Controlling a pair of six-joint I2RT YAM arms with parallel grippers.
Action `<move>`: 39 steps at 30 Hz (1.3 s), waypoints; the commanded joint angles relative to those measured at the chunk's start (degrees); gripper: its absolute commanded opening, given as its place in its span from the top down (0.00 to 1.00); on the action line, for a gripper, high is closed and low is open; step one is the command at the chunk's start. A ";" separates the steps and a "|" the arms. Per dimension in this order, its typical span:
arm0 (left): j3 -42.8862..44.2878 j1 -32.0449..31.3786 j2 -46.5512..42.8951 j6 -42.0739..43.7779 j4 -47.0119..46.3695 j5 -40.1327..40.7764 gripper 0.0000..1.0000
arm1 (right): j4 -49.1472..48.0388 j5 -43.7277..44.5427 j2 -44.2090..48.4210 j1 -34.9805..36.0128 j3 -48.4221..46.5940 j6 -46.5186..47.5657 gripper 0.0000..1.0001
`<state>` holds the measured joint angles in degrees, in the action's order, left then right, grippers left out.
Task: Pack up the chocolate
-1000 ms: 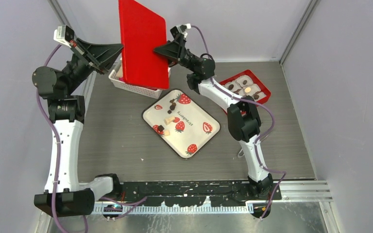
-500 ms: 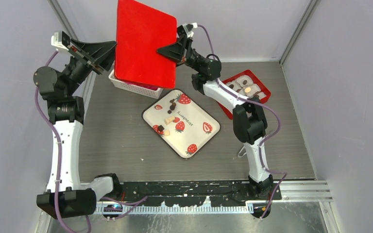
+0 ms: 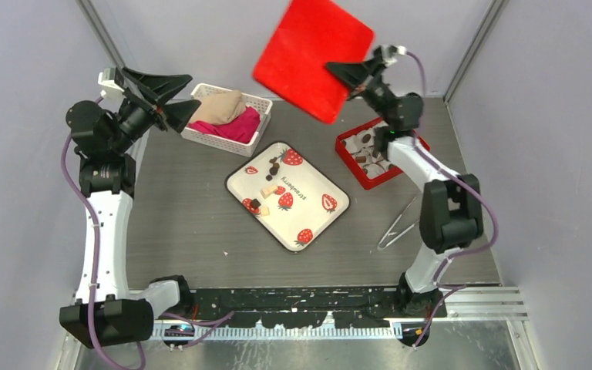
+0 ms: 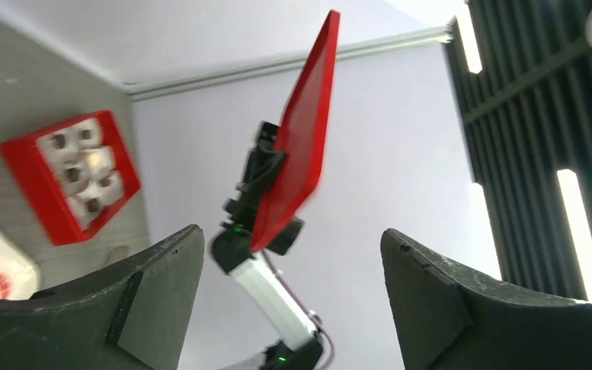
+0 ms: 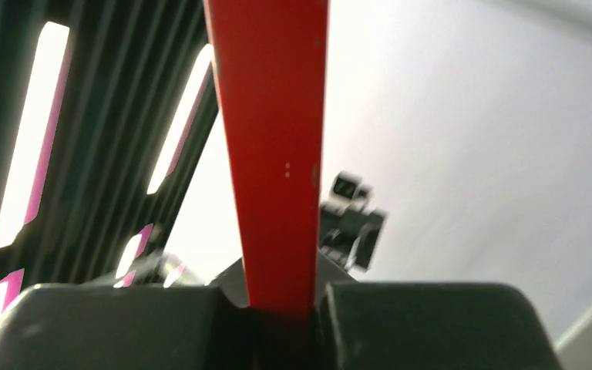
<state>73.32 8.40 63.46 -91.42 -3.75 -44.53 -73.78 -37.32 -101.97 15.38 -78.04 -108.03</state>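
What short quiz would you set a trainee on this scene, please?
1. True or false: the right gripper is shut on the red lid.
2. Where do the tongs lie? A in the white basket; B on the table beside the right arm; C in the red box.
3. Fill in: the loose chocolate lies on the ____-print tray.
Key: 1 true; 2 B; 3 strawberry.
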 commanded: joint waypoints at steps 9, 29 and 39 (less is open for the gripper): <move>20.87 -11.86 14.52 44.22 48.42 18.63 0.16 | 57.28 8.81 11.23 -16.74 11.04 32.52 0.99; 62.44 -36.84 67.89 53.70 42.80 19.57 0.17 | 71.55 27.56 2.33 -19.85 3.98 50.99 0.99; 65.32 -38.99 79.33 44.69 33.23 19.32 0.21 | 69.35 23.54 3.09 -20.86 7.19 50.16 0.99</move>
<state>134.45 -29.80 141.18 -42.39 35.79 -23.64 -0.25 -12.88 -103.22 -4.38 -71.66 -58.98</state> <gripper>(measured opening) 0.795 0.142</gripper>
